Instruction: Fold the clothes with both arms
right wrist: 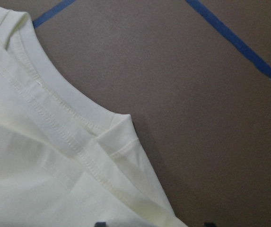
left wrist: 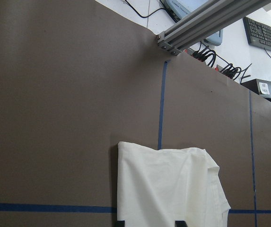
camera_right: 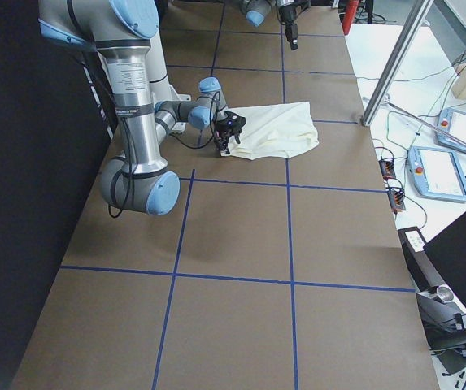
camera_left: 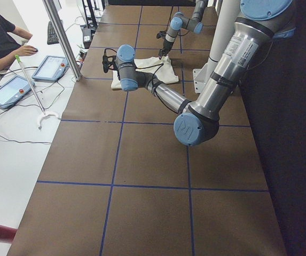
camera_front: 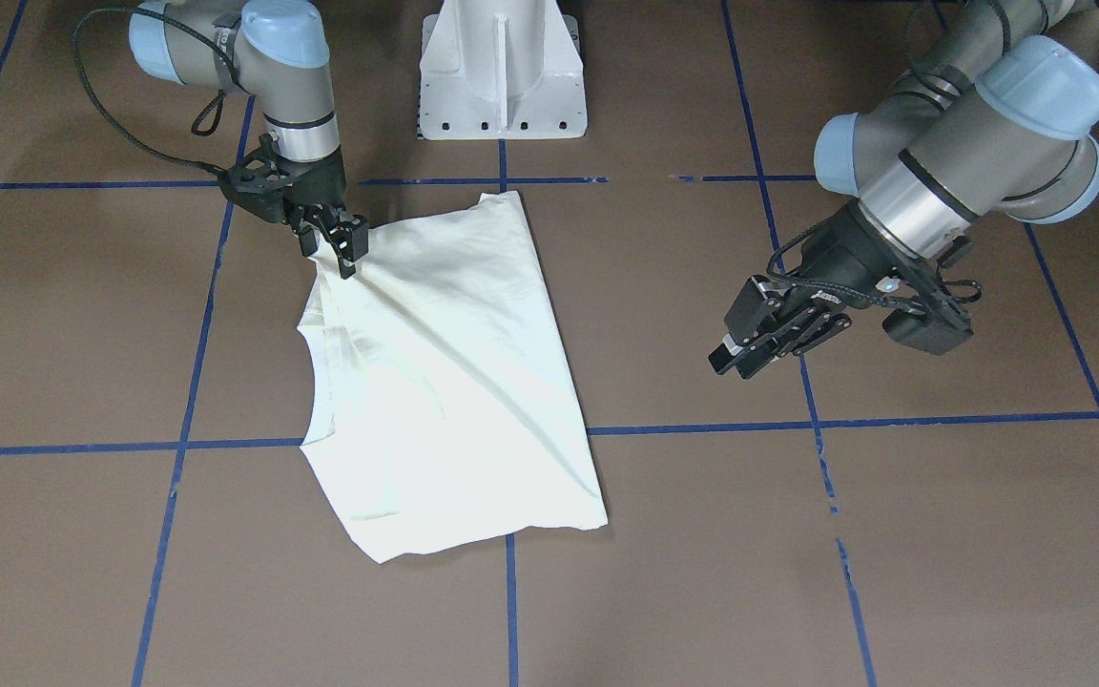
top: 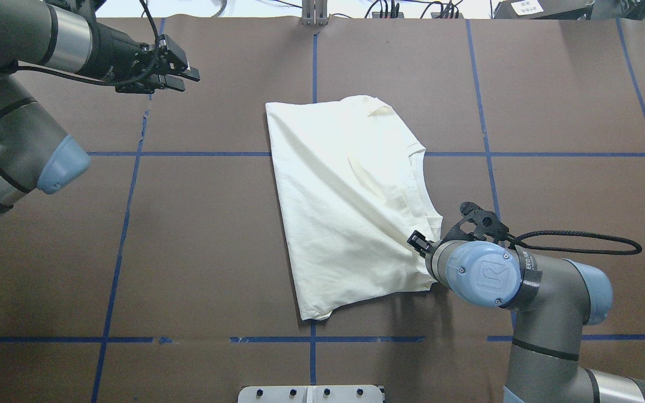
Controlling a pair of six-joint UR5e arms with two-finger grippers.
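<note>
At the upper left of the overhead view, the left gripper (top: pixel 180 73) hangs over the brown table (top: pixel 205 235), its claw narrow and holding nothing. At mid-frame the cream T-shirt (top: pixel 345 212) lies folded, its collar (top: pixel 420 184) facing right. At lower right, the right gripper (top: pixel 420 242) is open over the shirt's edge just below the collar, and creases run toward it.
</note>
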